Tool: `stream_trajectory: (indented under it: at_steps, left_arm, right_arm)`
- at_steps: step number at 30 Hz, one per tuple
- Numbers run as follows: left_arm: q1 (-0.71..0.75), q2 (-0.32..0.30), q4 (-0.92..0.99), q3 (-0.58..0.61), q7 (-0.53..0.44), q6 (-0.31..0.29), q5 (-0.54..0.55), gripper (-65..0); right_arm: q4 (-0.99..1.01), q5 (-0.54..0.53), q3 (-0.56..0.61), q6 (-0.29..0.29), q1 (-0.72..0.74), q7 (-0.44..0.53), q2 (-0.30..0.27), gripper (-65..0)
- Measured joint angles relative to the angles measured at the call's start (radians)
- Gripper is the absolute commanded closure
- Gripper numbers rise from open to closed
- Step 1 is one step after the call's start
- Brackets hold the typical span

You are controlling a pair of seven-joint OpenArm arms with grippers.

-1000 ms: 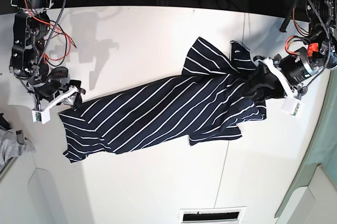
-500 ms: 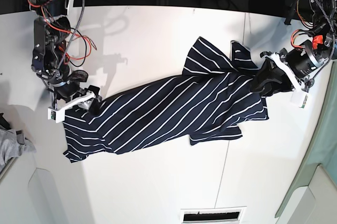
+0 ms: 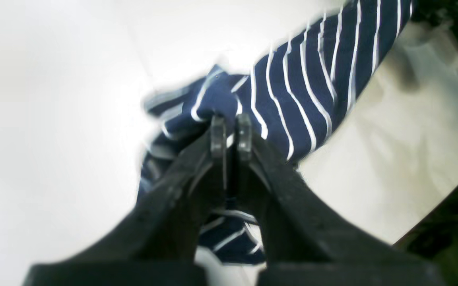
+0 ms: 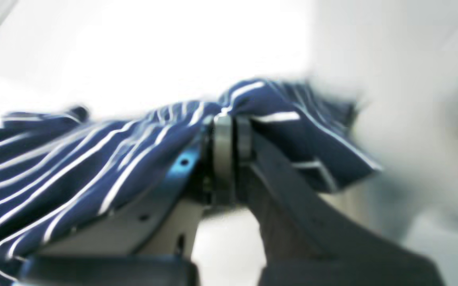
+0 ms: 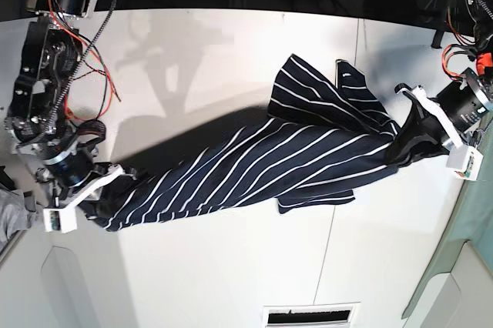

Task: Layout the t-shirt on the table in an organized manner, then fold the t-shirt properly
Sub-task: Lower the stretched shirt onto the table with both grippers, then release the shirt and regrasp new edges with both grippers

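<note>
The navy striped t-shirt is stretched in a long band across the white table, bunched at both ends. My left gripper at the base view's right is shut on one end of the shirt; the left wrist view shows its jaws closed on a cloth fold. My right gripper at the base view's left is shut on the other end; in the right wrist view its jaws pinch a bunched fold. A loose flap of the shirt lies toward the back.
A plain grey cloth lies at the left edge. A thin dark seam runs down the table on the right. A vent slot sits at the front edge. Dark equipment lines the back.
Both grippers have pulled apart, the right one moving down-left and the left one further right. The shirt has been drawn narrower and tauter between them.
</note>
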State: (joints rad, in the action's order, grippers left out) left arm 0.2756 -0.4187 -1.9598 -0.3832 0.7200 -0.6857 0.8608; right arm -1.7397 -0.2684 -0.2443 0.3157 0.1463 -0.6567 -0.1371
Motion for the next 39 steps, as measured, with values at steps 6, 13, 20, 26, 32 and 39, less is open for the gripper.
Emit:
stream_trajectory:
  at_steps: [6, 13, 20, 26, 32, 39]
  left_arm:
    - [-0.001, 0.0, -0.071, -0.002, 0.007, -0.004, -0.002, 0.0]
    - [-0.042, 0.0, 0.198, 0.069, -0.074, -0.004, -0.057, 0.0]
    - [-0.113, 0.003, 0.381, 0.237, -0.077, -0.003, -0.118, 0.0]
    - [-0.118, 0.001, 0.381, 0.193, -0.073, -0.003, -0.119, -8.9]
    - [-0.118, 0.001, 0.381, 0.14, -0.065, -0.003, -0.076, -12.6]
    - [-0.119, 0.001, 0.381, 0.134, -0.018, -0.003, -0.029, -12.6]
  right_arm:
    - [-0.107, 0.005, -0.002, -0.036, 0.032, -0.002, -0.039, 0.0]
    - [0.329, 0.005, -0.001, -0.023, 0.202, 0.099, -0.01, -44.9]
    - [0.581, -0.03, 0.002, -0.013, 0.216, 0.023, -0.013, -44.5]
    - [0.321, -0.108, 0.002, 0.024, -0.01, 0.012, 0.002, -44.5]
    - [0.269, -0.117, 0.002, 0.025, -0.163, 0.037, -0.002, -44.5]
    - [0.437, -0.129, 0.01, 0.032, -0.152, 0.203, -0.001, -44.5]
